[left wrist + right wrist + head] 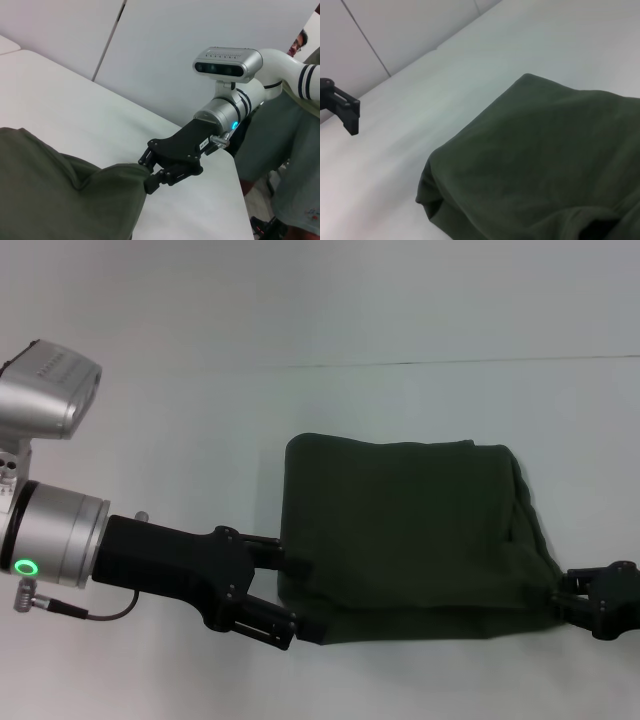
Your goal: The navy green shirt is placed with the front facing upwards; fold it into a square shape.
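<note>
The navy green shirt (410, 540) lies folded into a rough rectangle on the white table, plain green side up, no lettering showing. My left gripper (298, 598) stands open at the shirt's near left corner, both fingers held clear above the cloth. One left finger (342, 107) shows apart from the cloth in the right wrist view. My right gripper (572, 596) is at the near right corner. In the left wrist view the right gripper (152, 176) is closing on a bunched corner of the shirt (65, 195).
The white table (180, 400) stretches around the shirt on all sides, with a seam line (450, 363) across the far part. A person (295, 150) in a green top stands beyond the table's edge behind the right arm.
</note>
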Motion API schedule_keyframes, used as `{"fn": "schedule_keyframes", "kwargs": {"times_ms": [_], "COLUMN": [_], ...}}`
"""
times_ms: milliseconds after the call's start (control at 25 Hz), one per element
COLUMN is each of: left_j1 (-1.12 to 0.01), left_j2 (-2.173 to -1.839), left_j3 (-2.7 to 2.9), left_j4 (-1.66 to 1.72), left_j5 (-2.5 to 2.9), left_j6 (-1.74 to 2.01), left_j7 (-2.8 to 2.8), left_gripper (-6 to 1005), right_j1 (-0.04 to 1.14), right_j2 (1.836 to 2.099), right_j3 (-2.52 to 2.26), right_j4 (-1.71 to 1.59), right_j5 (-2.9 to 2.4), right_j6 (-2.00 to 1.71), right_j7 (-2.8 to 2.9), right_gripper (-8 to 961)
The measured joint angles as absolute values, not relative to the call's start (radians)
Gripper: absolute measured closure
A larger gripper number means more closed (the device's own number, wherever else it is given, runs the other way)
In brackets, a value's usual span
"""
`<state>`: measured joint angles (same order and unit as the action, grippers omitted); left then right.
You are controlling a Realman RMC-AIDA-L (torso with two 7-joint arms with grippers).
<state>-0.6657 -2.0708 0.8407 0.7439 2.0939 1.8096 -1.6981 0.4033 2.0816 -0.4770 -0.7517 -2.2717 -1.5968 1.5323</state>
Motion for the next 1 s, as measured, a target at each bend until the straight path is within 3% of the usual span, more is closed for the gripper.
{"fn": "schedule_keyframes", "kwargs": {"times_ms": [360, 600, 1000], "left_j1": [-0.666, -0.666, -0.676], "left_j2": [-2.071, -2.071, -2.071], "left_j3": [0.841, 0.841, 0.848], "left_j4": [0.746, 0.746, 0.746], "left_j5": [2.095, 2.096, 2.097], "left_j6": [1.802, 1.8, 1.798], "left_j7": [-1.7, -1.702, -1.706], "left_gripper": [78, 79, 79], "right_j1": [0.362, 0.319, 0.352], "right_j2": [2.085, 2.086, 2.081], "right_j3": [-0.46, -0.403, -0.4], "right_j4": [-0.768, -0.776, -0.703], "right_j5": [-2.264, -2.259, -2.268], "right_j6": [-1.636, -1.596, -1.446], "right_j7": [1.49, 1.479, 1.493], "right_gripper": [924, 924, 923]}}
